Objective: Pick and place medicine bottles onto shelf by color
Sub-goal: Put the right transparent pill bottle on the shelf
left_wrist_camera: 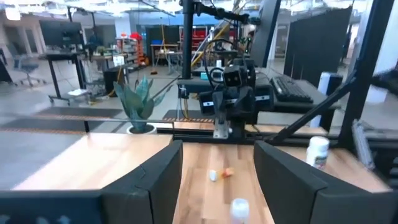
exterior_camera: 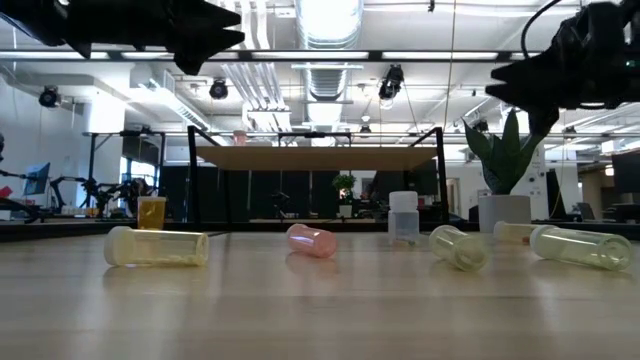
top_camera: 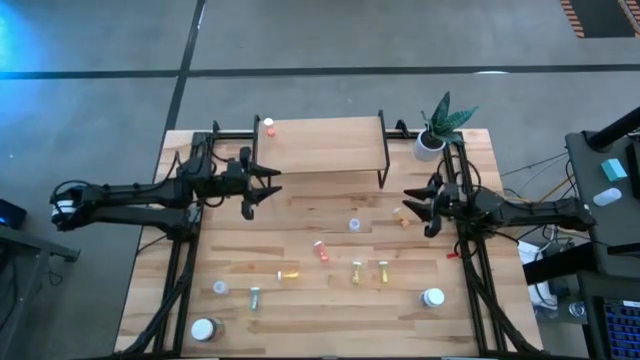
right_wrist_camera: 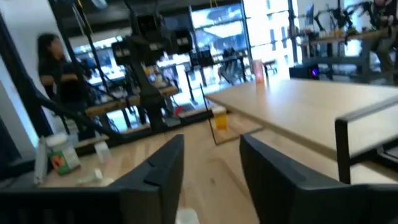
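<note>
The shelf (top_camera: 325, 145) stands on black legs at the table's far middle. One red bottle (top_camera: 268, 126) is upright on the shelf's far left corner and also shows in the right wrist view (right_wrist_camera: 257, 70). Several bottles are on the table: a clear one (top_camera: 354, 225), a red one (top_camera: 321, 250) on its side, an orange one (top_camera: 289, 272), three yellow ones (top_camera: 357, 271) (top_camera: 383, 269), and white-capped ones (top_camera: 433, 298) (top_camera: 204, 328). My left gripper (top_camera: 268, 190) hovers open beside the shelf's left legs. My right gripper (top_camera: 418, 205) hovers open right of the shelf, near a small orange bottle (top_camera: 403, 215).
A potted green plant (top_camera: 437, 128) stands at the table's far right corner, beside the shelf. The low view shows bottles lying on their sides (exterior_camera: 157, 246) (exterior_camera: 458, 246) (exterior_camera: 580, 246) across the table's near part. A person (right_wrist_camera: 53, 68) stands in the room beyond the table.
</note>
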You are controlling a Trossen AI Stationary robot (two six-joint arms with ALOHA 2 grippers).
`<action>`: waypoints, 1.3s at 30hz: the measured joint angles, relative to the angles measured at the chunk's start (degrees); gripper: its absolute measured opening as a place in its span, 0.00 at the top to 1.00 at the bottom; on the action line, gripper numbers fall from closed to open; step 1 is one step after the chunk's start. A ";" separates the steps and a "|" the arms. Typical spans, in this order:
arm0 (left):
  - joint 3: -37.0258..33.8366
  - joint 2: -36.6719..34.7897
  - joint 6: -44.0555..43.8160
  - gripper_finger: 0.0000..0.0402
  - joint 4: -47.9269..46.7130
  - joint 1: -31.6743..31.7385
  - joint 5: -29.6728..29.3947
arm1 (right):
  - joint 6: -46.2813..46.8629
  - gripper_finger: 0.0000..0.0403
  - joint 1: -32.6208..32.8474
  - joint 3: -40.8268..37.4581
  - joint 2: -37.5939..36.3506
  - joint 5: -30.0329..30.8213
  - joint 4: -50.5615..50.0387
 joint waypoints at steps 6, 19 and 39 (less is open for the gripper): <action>1.01 0.90 1.52 0.55 -0.04 0.02 -1.52 | 2.10 0.47 0.00 0.00 6.04 0.13 1.53; 1.20 1.70 1.42 0.55 0.06 0.02 -4.42 | 0.48 0.32 1.76 6.97 20.59 -3.90 4.60; 1.20 1.69 0.71 0.55 0.02 0.00 -4.10 | -2.18 0.36 7.15 16.19 59.49 -2.67 23.76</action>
